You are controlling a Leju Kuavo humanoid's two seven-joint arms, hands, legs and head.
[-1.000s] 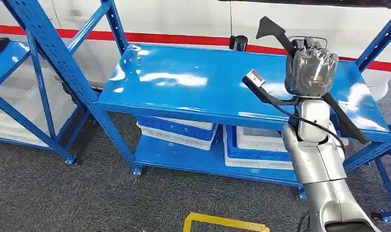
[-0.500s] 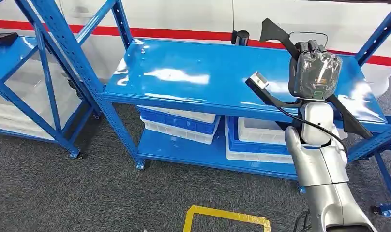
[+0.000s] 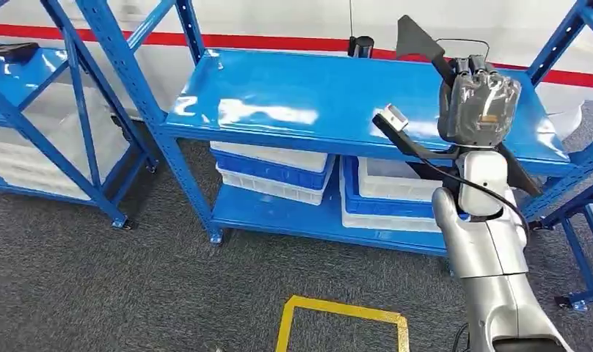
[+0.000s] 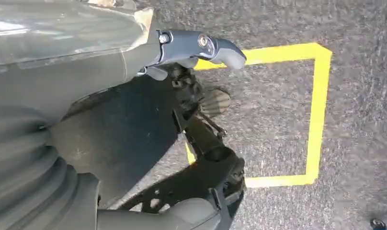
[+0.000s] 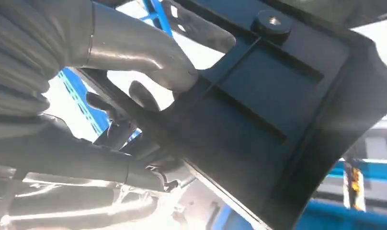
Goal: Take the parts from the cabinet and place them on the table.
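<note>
One black part [image 3: 418, 44] is gripped in my raised right hand [image 3: 478, 103], projecting toward eleven and five o'clock over the blue table [image 3: 293, 103].

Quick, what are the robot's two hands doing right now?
Left hand: hanging over the floor, holding nothing I can see; it is open.
Right hand: holding a long black part above the blue table.

Silver arm [image 3: 492, 271] w/ black cable [image 3: 470, 183]; grey ribbed hand [image 3: 478, 106], dark fingers [image 3: 473, 67].
</note>
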